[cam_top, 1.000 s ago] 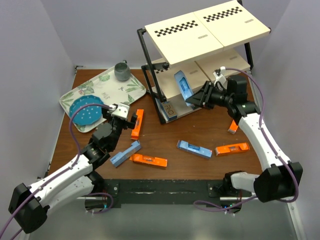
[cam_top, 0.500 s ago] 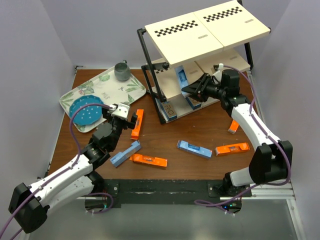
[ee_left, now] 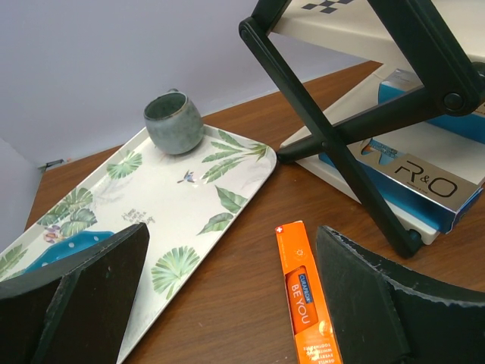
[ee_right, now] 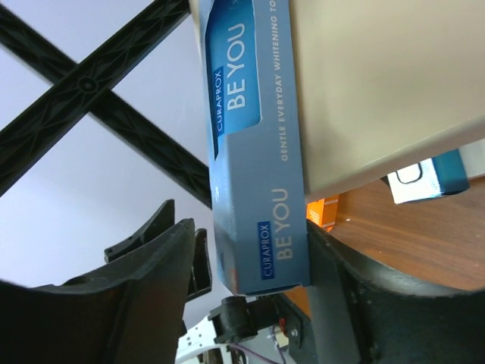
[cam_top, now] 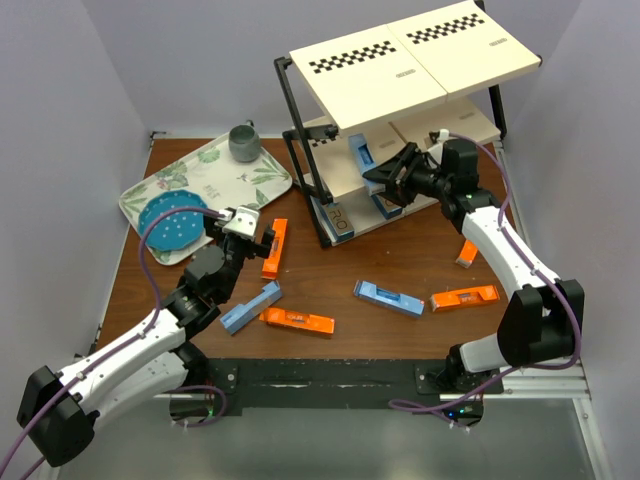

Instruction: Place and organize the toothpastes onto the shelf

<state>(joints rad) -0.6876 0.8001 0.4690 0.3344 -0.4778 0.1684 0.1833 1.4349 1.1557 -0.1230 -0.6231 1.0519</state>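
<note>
The shelf [cam_top: 400,60] stands at the back right. A blue toothpaste carton [cam_top: 362,155] leans on its middle board. My right gripper [cam_top: 385,180] is open around the carton's lower end [ee_right: 258,152]; one finger touches it, and a gap shows at the other. A silver-white carton [cam_top: 338,215] and a blue one [cam_top: 385,205] lie on the bottom board. My left gripper [cam_top: 262,240] is open and empty well above the table near an orange carton [cam_top: 272,247], which also shows in the left wrist view [ee_left: 307,296]. Several more cartons lie on the table: blue [cam_top: 251,307], orange [cam_top: 297,320], blue [cam_top: 388,297], orange [cam_top: 464,298], orange [cam_top: 466,253].
A leaf-patterned tray [cam_top: 215,180] at the back left holds a grey cup [cam_top: 243,142] and a blue dotted plate [cam_top: 170,222]. The shelf's black cross frame [ee_left: 341,144] stands close to the right of my left gripper.
My right gripper has shifted the blue carton a little at the middle board, then spread its fingers. The left arm has not moved.
</note>
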